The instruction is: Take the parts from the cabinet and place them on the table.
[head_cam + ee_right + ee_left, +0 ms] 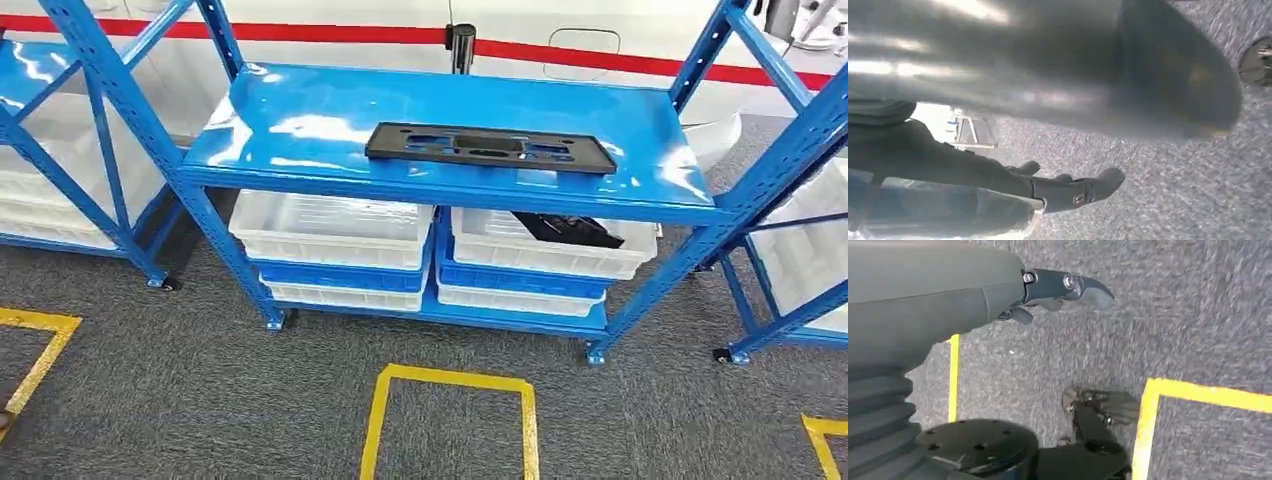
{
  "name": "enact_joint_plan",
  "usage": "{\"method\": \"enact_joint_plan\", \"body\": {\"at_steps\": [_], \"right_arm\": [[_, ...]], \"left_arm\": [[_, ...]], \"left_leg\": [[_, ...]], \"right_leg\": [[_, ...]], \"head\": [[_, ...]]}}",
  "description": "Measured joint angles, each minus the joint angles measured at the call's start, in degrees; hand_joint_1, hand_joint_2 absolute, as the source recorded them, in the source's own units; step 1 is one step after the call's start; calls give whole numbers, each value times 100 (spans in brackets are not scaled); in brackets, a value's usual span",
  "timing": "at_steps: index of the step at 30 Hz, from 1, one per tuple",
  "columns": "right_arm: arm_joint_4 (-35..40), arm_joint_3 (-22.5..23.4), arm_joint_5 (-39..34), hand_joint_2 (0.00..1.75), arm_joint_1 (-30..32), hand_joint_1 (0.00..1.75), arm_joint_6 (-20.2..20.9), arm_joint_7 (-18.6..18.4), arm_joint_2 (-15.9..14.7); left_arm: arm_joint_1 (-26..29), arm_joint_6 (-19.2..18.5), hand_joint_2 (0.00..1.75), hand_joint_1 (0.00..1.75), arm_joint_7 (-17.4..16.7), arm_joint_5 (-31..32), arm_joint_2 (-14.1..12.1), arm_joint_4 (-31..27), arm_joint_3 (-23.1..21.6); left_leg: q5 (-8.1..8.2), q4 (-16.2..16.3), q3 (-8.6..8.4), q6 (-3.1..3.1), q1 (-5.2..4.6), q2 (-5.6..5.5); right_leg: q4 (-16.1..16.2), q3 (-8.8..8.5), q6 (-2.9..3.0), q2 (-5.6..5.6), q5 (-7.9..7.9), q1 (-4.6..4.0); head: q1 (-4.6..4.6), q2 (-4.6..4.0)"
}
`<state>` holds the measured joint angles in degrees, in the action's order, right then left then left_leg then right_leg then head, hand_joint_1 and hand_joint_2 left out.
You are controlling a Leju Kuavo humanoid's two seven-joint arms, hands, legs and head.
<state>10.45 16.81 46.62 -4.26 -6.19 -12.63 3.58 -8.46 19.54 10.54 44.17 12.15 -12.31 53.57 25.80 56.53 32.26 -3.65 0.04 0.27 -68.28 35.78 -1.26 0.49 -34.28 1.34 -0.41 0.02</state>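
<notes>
A long black part (490, 147) lay flat on the top shelf (300, 120) of the blue cabinet, and a second black part (568, 229) rested in the right white bin (520, 245) one level down. Both arms hung over the carpet: the left robot hand (1063, 290) held nothing, fingers loosely extended; the right robot hand (1073, 187) likewise looked empty, its fingers slightly spread, though blur made that a judgement. The flat part offered little edge to grip on the glossy shelf, so it could slide away or tip off the rim, and the shelf above the bin left little room for reaching in. The lower part was half hidden by the shelf edge, and the counter could not be placed.
</notes>
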Motion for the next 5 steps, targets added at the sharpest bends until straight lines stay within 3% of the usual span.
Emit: {"method": "enact_joint_plan", "body": {"at_steps": [1, 2, 3, 5], "right_arm": [[0, 0, 9, 175, 1, 0, 0, -13, 2], [0, 0, 9, 175, 9, 0, 0, -20, 2], [-2, 0, 11, 175, 17, 0, 7, -20, 0], [0, 4, 4, 175, 7, 0, 53, -28, -2]], "left_arm": [[1, -42, 175, 0, -7, 0, -2, -2, 0], [5, -73, 175, 0, -24, 0, -2, -2, 0], [5, -105, 175, 0, -55, 0, -2, 0, 0], [5, -158, 175, 0, -105, 2, -2, 0, -2]], "left_leg": [[0, 4, 9, -8, -10, 6], [0, 4, 10, -8, -22, 5], [0, 6, 7, -8, -27, 2], [4, 12, -12, 1, -29, 0]], "right_leg": [[-432, 216, 12, -1, -162, 0], [-683, 338, -16, -1, -209, -3], [-632, 312, -67, -1, -141, -3], [175, -101, -187, -7, 223, -3]], "head": [[-2, 0], [6, 0], [-5, 0], [4, 0]]}}
